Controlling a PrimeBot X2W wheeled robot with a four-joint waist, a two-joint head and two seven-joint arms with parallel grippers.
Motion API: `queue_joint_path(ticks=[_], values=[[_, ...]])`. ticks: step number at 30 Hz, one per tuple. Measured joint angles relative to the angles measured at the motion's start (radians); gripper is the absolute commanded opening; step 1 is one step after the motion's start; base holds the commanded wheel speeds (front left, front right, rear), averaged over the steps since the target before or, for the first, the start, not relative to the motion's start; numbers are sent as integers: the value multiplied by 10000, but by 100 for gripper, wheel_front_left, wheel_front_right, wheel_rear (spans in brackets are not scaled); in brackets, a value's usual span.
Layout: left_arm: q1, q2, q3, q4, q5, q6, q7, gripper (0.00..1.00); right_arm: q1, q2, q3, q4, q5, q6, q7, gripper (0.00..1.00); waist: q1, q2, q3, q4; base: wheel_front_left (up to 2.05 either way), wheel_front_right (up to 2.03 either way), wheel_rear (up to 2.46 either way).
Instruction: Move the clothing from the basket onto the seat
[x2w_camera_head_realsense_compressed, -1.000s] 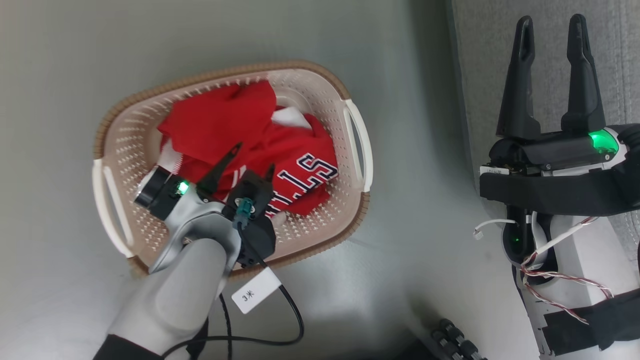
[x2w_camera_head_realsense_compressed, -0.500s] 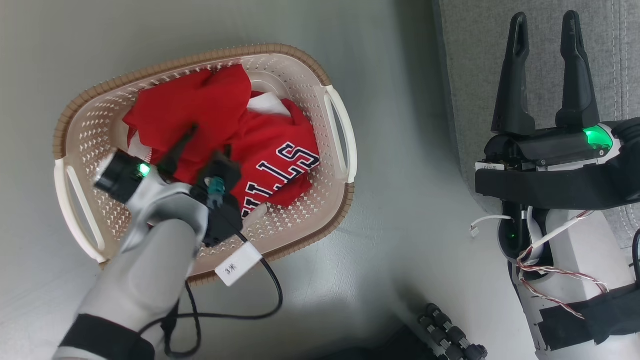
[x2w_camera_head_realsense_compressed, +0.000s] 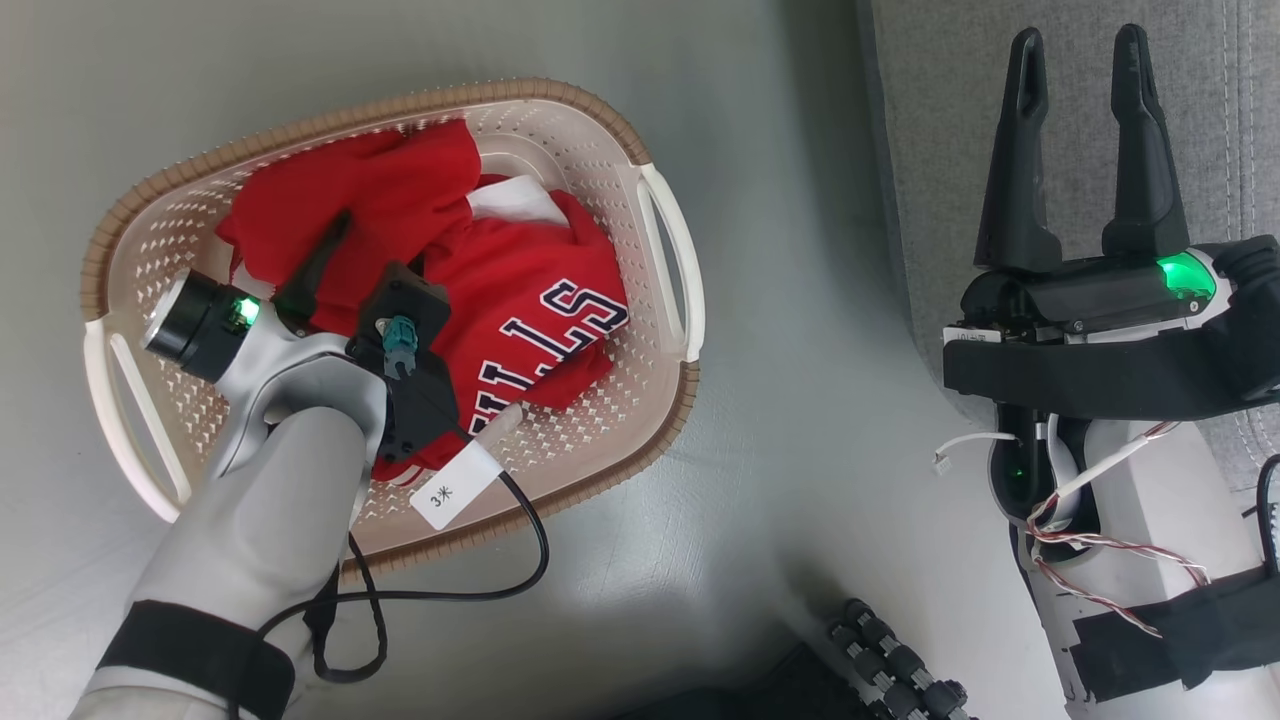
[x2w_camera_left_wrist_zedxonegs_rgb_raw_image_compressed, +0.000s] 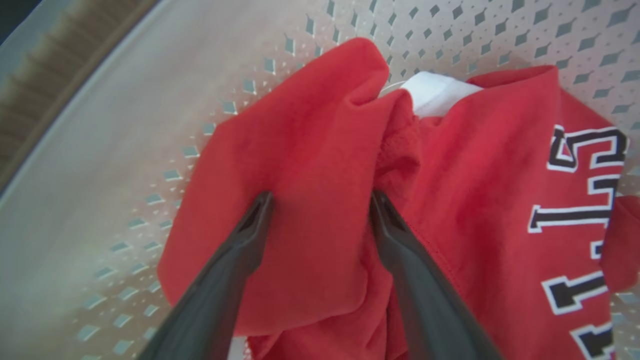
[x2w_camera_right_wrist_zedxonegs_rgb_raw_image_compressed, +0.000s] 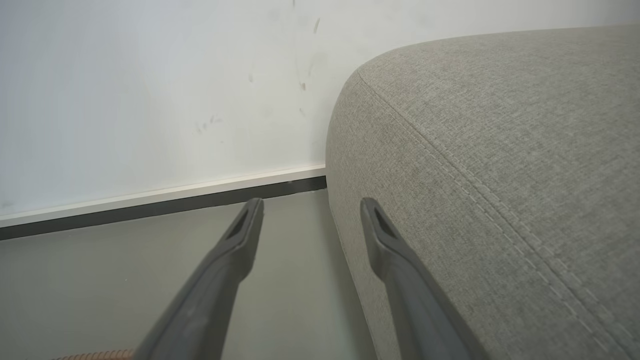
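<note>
Since a second ago your left gripper (x2w_camera_left_wrist_zedxonegs_rgb_raw_image_compressed: 320, 197) has come down and shifted a little in the basket (x2w_camera_head_realsense_compressed: 660, 420), leaving the lettered garment (x2w_camera_head_realsense_compressed: 540, 290) for the plain red garment (x2w_camera_head_realsense_compressed: 400, 180). The head camera has swung too, so the basket's slide leftward in that view is not its own.

Your left fingers stand wide and grip nothing yet. Their tips sit at the cloth, one on each side of a raised fold in the plain garment. That fold runs away from the wrist, in line with the fingers, so closing should pinch across it.

Both garments lie in the basket on the floor. The sofa (x2w_camera_right_wrist_zedxonegs_rgb_raw_image_compressed: 500, 150) is off to your right, and your right gripper (x2w_camera_head_realsense_compressed: 1079, 40) hangs at its edge, wide and empty, well apart from the basket. The left arm is the nearer one.
</note>
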Motion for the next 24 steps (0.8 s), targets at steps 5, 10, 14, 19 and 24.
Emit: queue_joint_path(ticks=[5, 10, 14, 19, 24], values=[[-126, -29, 150, 255, 2, 73, -65, 33, 0, 17, 48, 44, 2, 54, 0, 100, 0, 0, 61, -67, 0, 0, 0], [-162, -77, 230, 422, 75, 73, -222, 0, -10, 44, 50, 245, 4, 82, 0, 100, 0, 0, 33, -99, 0, 0, 0], [-174, -247, 311, 537, 69, 73, -401, 0, -12, 48, 0, 355, 4, 90, 0, 100, 0, 0, -93, -58, 0, 0, 0], [-175, -397, 328, 543, -38, 73, -773, 0, -21, 58, -12, 612, 4, 132, 0, 100, 0, 0, -329, 45, 0, 0, 0], [-153, -629, 326, 535, -213, 73, -993, 0, -13, 59, -104, 867, 4, 253, 0, 100, 0, 0, -646, 211, 0, 0, 0]])
